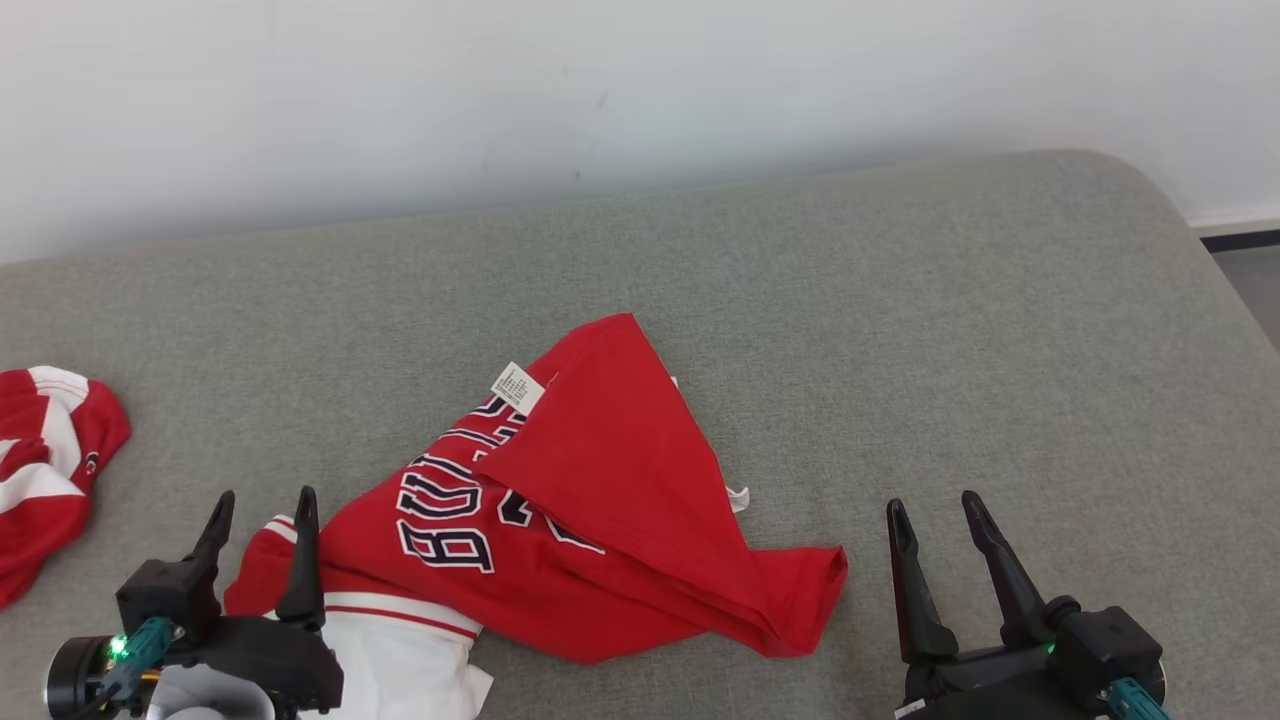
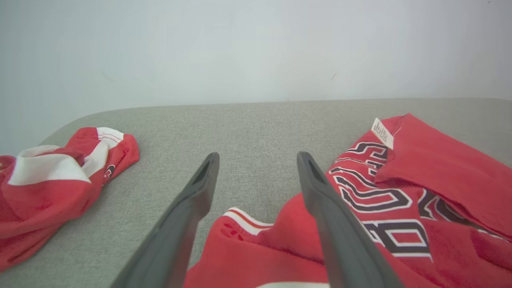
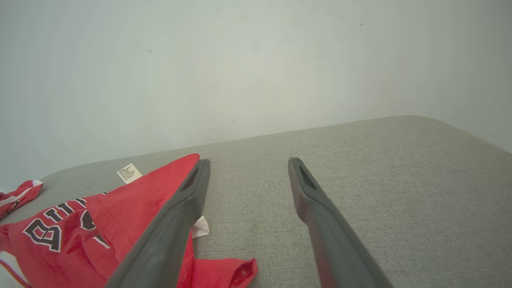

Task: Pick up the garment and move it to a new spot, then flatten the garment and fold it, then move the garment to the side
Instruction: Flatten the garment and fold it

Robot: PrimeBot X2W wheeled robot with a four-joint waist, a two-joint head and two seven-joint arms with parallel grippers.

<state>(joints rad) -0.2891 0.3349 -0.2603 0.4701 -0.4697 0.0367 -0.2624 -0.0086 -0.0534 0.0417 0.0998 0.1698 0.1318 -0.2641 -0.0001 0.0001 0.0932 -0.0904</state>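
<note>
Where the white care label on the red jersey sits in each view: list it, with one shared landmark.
Head view: care label, centre, at the jersey's far edge.
Left wrist view: right side, above the lettering.
Right wrist view: left side, at the jersey's far edge.
Shared landmark: the jersey's black-and-white lettering beside the label.

jersey (image 1: 620, 480): red cloth, matt, soft, creased | label (image 1: 517, 387) on jersey: white, papery | pad (image 1: 900, 330) under jersey: grey woven cloth, coarse, matt | wall (image 1: 500, 90) behind jersey: smooth, matt | fingers (image 1: 302, 560) beside jersey: dark, matt, plastic-looking | bundle (image 1: 45, 470) left of jersey: red-white cloth, matt
</note>
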